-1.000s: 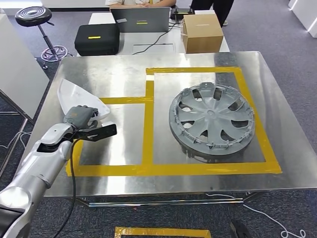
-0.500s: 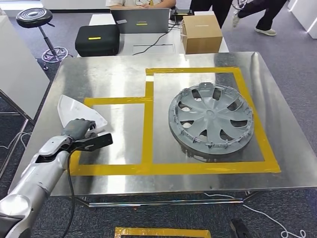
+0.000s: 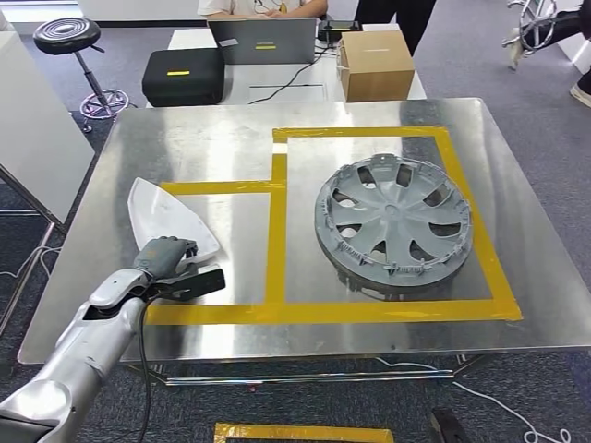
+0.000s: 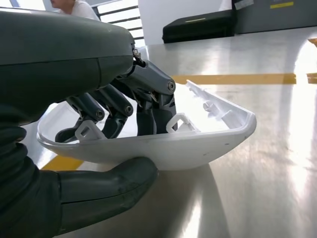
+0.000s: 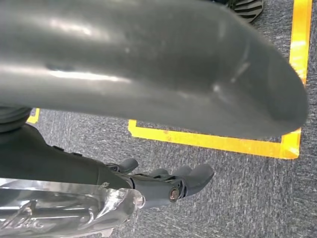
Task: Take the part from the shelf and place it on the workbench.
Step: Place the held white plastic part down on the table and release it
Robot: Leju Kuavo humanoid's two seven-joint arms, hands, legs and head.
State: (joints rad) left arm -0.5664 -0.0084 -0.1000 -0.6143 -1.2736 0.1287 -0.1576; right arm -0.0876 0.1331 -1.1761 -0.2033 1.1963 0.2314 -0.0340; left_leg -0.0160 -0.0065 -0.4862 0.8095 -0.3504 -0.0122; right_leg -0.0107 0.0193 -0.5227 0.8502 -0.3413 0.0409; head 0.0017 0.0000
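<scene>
The white, shallow, pointed plastic part [image 3: 169, 214] is held by my left hand [image 3: 166, 258] over the left side of the metal workbench [image 3: 209, 138], across the left edge of the left yellow-taped frame. In the left wrist view the dark fingers [image 4: 149, 94] reach into the part [image 4: 209, 134] and the thumb [image 4: 108, 188] presses under its rim. The part sits low over the tabletop; I cannot tell whether it touches. My right hand [image 5: 168, 183] hangs beside the body over grey carpet, fingers stretched out and holding nothing.
A grey wheel cover [image 3: 393, 226] lies in the right yellow-taped frame. Behind the workbench a second table carries a cardboard box [image 3: 376, 60], a black case [image 3: 183, 76] and a laptop [image 3: 265, 39]. A stool [image 3: 66, 32] stands back left. People move about at the back.
My left hand has carried the white part to the right and toward the near edge, lower over the taped frame. A person at the back has walked off to the right.
</scene>
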